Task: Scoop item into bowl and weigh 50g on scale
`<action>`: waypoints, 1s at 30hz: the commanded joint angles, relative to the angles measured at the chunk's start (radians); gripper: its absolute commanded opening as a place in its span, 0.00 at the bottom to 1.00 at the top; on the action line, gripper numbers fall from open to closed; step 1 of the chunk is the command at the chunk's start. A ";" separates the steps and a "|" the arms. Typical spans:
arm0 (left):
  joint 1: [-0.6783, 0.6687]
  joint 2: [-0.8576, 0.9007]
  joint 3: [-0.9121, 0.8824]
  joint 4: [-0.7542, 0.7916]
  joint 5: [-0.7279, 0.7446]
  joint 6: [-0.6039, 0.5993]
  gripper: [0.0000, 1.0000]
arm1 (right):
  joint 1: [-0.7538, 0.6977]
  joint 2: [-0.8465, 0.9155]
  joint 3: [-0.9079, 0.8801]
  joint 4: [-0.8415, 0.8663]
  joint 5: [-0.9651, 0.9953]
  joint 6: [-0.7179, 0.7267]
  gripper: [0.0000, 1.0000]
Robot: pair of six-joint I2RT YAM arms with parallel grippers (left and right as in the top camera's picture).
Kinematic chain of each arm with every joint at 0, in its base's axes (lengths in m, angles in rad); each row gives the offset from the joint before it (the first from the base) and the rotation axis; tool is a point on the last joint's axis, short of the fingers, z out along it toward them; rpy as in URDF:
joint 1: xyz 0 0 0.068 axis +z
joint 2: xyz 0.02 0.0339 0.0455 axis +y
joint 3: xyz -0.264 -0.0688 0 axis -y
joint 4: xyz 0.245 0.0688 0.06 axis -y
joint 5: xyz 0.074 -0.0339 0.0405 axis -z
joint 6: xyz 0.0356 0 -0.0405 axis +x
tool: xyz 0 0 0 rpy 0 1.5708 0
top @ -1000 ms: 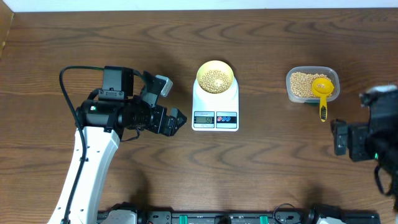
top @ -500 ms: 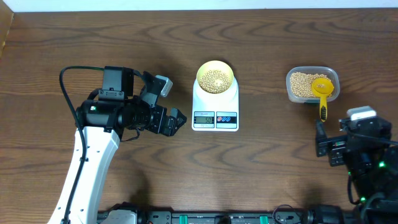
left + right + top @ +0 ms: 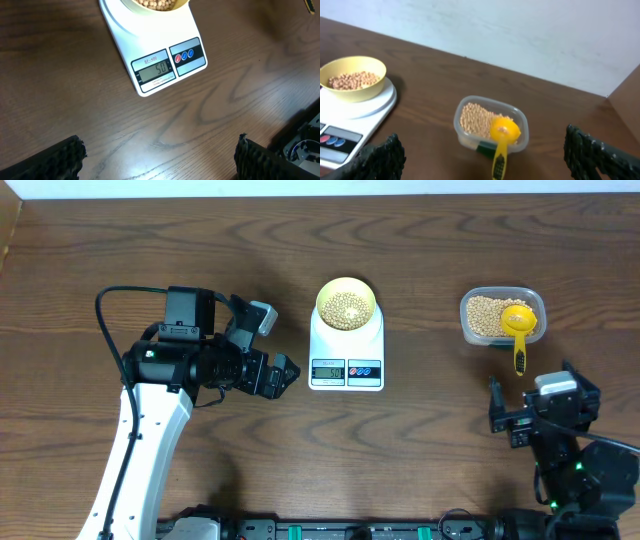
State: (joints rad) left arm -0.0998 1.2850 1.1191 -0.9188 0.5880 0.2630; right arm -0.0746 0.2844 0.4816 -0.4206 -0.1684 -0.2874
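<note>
The beans (image 3: 346, 307) lie in the pale yellow bowl (image 3: 330, 289), which stands on the white scale (image 3: 346, 352) at desk centre. In the left wrist view the display (image 3: 156, 71) appears to read 50, so the target looks met.

The clear tub (image 3: 478, 332) stands at 3 o'clock of the scale, well apart. The yellow scoop (image 3: 519, 330) rests in it, handle over the rim toward 6 o'clock.

Both grippers are released and empty. The left gripper (image 3: 160, 142) is near the scale at its 9 o'clock. The right gripper (image 3: 481, 133) is at 6 o'clock of the tub.

Hazards:
- Left gripper contact with the scale or bowl would shift the reading.
- A further scoop would overshoot.
- Striking the overhanging handle could spill beans onto the desk (image 3: 430, 450).
</note>
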 commanded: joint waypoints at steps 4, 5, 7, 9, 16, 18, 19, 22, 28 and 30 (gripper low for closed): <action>0.005 0.003 -0.005 -0.003 -0.005 0.006 0.98 | 0.005 -0.074 -0.118 0.098 -0.048 0.010 0.99; 0.005 0.003 -0.005 -0.003 -0.005 0.006 0.98 | 0.005 -0.084 -0.130 0.110 -0.049 0.010 0.99; 0.005 0.003 -0.005 -0.003 -0.005 0.006 0.98 | 0.005 -0.115 -0.172 0.146 -0.053 0.010 0.99; 0.005 0.003 -0.005 -0.003 -0.005 0.006 0.98 | 0.005 -0.143 -0.208 0.173 -0.064 0.010 0.99; 0.005 0.003 -0.005 -0.003 -0.005 0.006 0.98 | 0.005 -0.237 -0.317 0.235 -0.097 0.010 0.99; 0.005 0.003 -0.005 -0.003 -0.005 0.006 0.98 | 0.005 -0.256 -0.346 0.254 -0.097 0.010 0.99; 0.005 0.003 -0.005 -0.003 -0.005 0.006 0.98 | 0.005 -0.264 -0.358 0.263 -0.099 0.010 0.99; 0.005 0.003 -0.005 -0.003 -0.005 0.006 0.98 | 0.005 -0.280 -0.395 0.296 -0.100 0.010 0.99; 0.005 0.003 -0.005 -0.003 -0.005 0.006 0.98 | 0.005 -0.280 -0.472 0.394 -0.100 -0.007 0.99; 0.005 0.003 -0.005 -0.003 -0.005 0.006 0.98 | 0.005 -0.280 -0.476 0.392 -0.100 -0.009 0.99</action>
State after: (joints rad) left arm -0.0998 1.2850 1.1191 -0.9188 0.5884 0.2630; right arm -0.0742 0.0120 0.0250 -0.0322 -0.2596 -0.2890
